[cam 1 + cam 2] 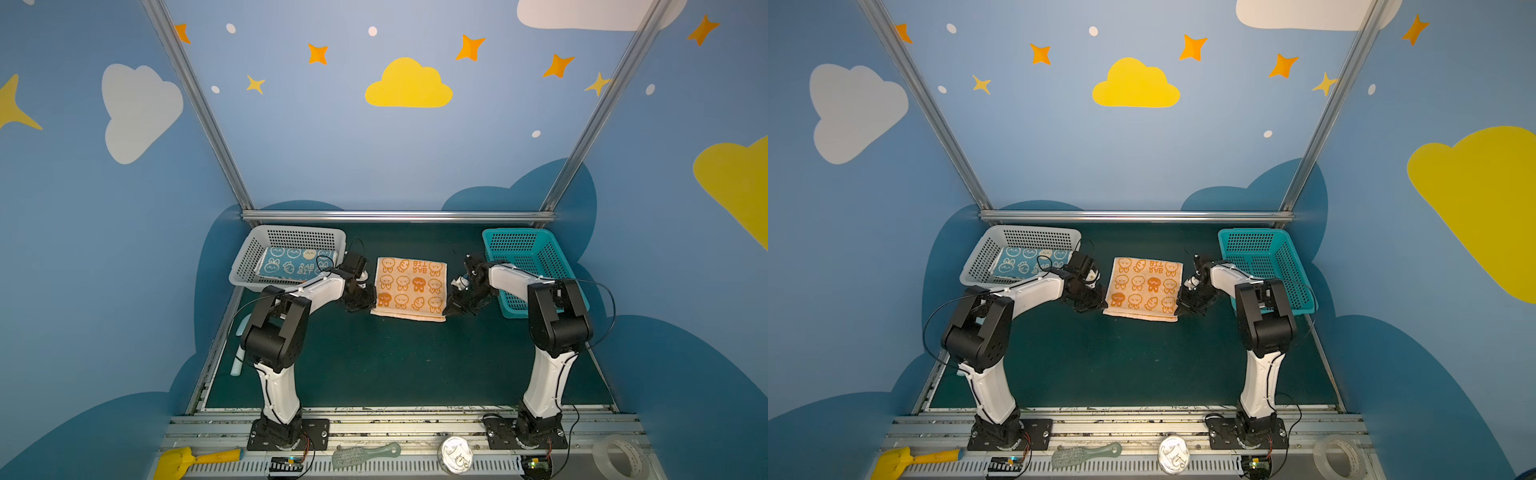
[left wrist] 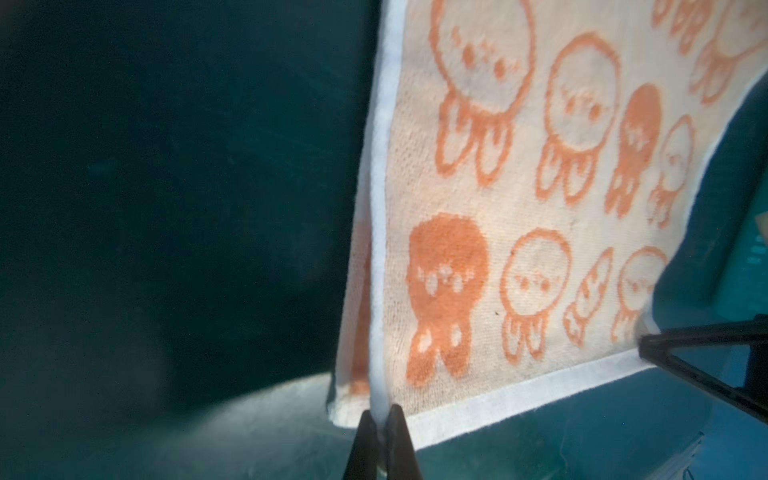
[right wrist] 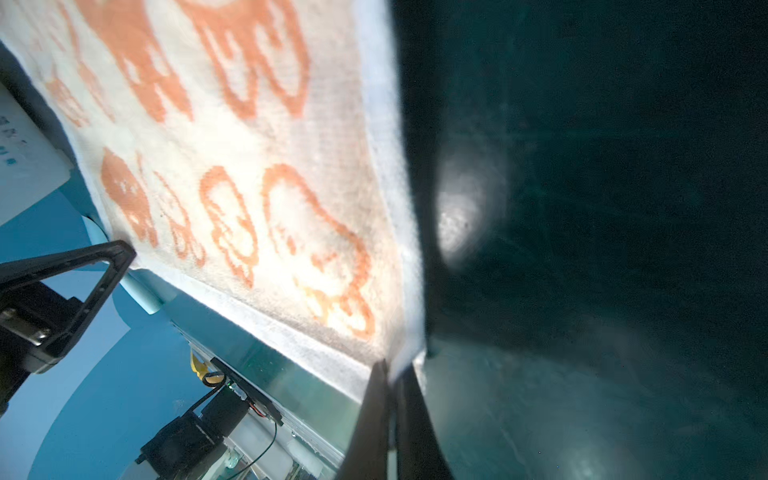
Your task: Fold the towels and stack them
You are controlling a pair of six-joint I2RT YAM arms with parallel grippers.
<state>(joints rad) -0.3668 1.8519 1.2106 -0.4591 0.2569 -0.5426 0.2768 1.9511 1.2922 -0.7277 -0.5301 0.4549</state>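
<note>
Left hand (image 1: 371, 306) and right hand (image 1: 447, 312) each clamp a near corner of the orange towel (image 1: 410, 289), stretched just beside the white basket (image 1: 291, 231) holding a blue towel (image 1: 291, 264); the cloth looks light and limp, best gripped at its hemmed corners.

You're looking into a robot lab booth: aluminium framing (image 1: 395, 216), cloud-and-star printed walls (image 1: 332, 145), and a left arm (image 1: 282, 332) and right arm (image 1: 552, 324) bolted to a rail (image 1: 415, 428) beside your green-matted bench (image 1: 395, 365).
</note>
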